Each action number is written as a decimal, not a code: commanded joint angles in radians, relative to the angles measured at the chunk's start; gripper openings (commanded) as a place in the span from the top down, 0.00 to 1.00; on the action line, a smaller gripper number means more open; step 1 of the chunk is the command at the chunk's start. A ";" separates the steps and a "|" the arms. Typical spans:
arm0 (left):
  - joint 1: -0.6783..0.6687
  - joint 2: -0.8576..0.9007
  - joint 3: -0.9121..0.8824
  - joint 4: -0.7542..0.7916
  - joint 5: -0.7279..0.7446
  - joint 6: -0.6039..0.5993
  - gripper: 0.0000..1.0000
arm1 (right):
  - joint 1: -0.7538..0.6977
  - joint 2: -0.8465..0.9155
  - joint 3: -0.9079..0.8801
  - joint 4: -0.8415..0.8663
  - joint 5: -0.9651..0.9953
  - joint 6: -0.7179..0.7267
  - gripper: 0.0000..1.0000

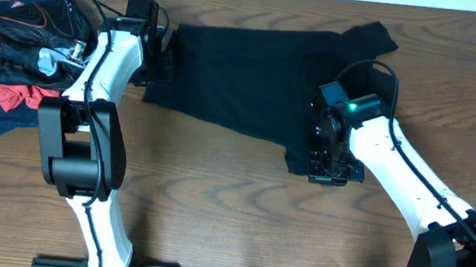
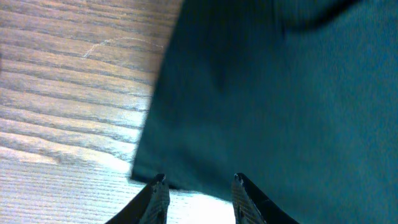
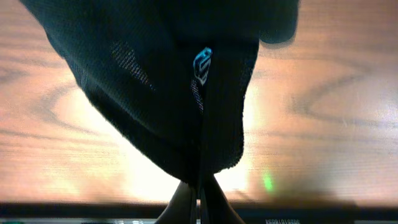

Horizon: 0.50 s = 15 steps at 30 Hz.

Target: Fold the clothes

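Right gripper (image 3: 199,198) is clenched on a bunch of the black T-shirt (image 1: 244,73): its two fingers meet with cloth drawn down between them, and the fabric rises away from the tips in a dark drape. The shirt lies spread sideways across the middle of the wooden table (image 1: 230,220), and this grip sits at its near corner on the right, probably a sleeve. The left gripper (image 2: 199,190) is at the opposite end, its fingers partly apart with the shirt's corner edge lying between the tips; whether they have pinched the cloth I cannot tell. I judge the shirt to be still getting pulled straight before the first fold, with both near corners being taken up. The next move calls for both arms drawing the shirt toward the near side together, keeping the cloth taut between them so it lands flat, then letting go. A heap of other clothes (image 1: 13,59), black, red and navy, waits at the far left, well apart from the shirt. The only marking on the shirt is a small pale logo (image 3: 202,64), too small to read; print on one garment in the heap is also illegible.
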 commanded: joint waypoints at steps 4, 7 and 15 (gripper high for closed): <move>0.001 0.006 0.000 -0.004 0.007 0.003 0.58 | 0.015 -0.002 0.001 -0.061 -0.004 0.000 0.99; 0.001 0.006 0.000 -0.004 0.007 0.003 0.31 | 0.015 -0.002 0.001 -0.062 -0.004 0.000 0.98; 0.005 0.006 -0.025 -0.031 -0.005 0.040 0.22 | 0.015 -0.002 0.001 -0.047 -0.003 0.000 0.51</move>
